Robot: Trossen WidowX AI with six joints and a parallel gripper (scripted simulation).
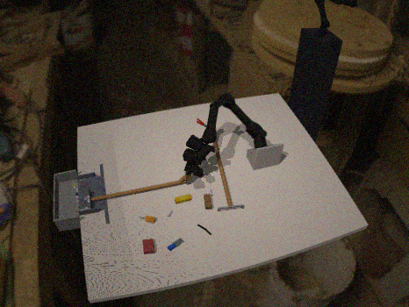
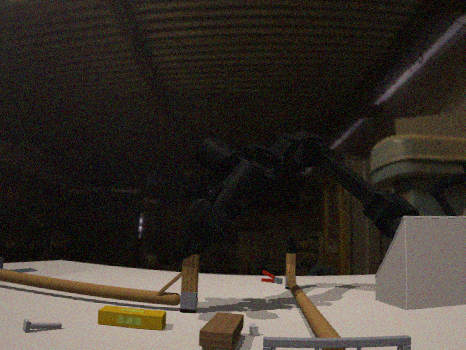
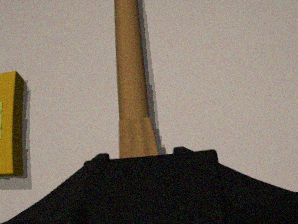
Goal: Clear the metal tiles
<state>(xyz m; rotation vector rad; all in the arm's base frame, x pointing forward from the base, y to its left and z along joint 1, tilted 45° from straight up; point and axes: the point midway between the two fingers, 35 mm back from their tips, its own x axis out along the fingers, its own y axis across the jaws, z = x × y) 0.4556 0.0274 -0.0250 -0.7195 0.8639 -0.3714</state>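
My gripper point(image 1: 189, 174) point(image 2: 191, 253) point(image 3: 141, 160) is shut on the upright grip of the long scraper point(image 1: 140, 190) point(image 2: 90, 288) point(image 3: 132, 65). Its wooden handle runs low over the table to the left in the top view, and its dark blade is over the steel bench plate point(image 1: 97, 183). The grey catch box point(image 1: 66, 175) adjoins the plate's far end at the table's left edge. Small bright tiles point(image 1: 83, 203) show beyond the blade, near where plate and box meet; whether each lies on the plate or in the box is unclear. The fingertips are dark and partly hidden.
A second wooden-handled tool point(image 1: 224, 180) point(image 2: 312, 312) with a wide grey head lies right of the gripper. A yellow block point(image 1: 182, 199) point(image 2: 132, 318) point(image 3: 7, 125), brown block point(image 1: 208, 201) point(image 2: 221, 330), orange item point(image 1: 150, 219), red block point(image 1: 148, 246) and blue item point(image 1: 175, 245) lie nearer the front.
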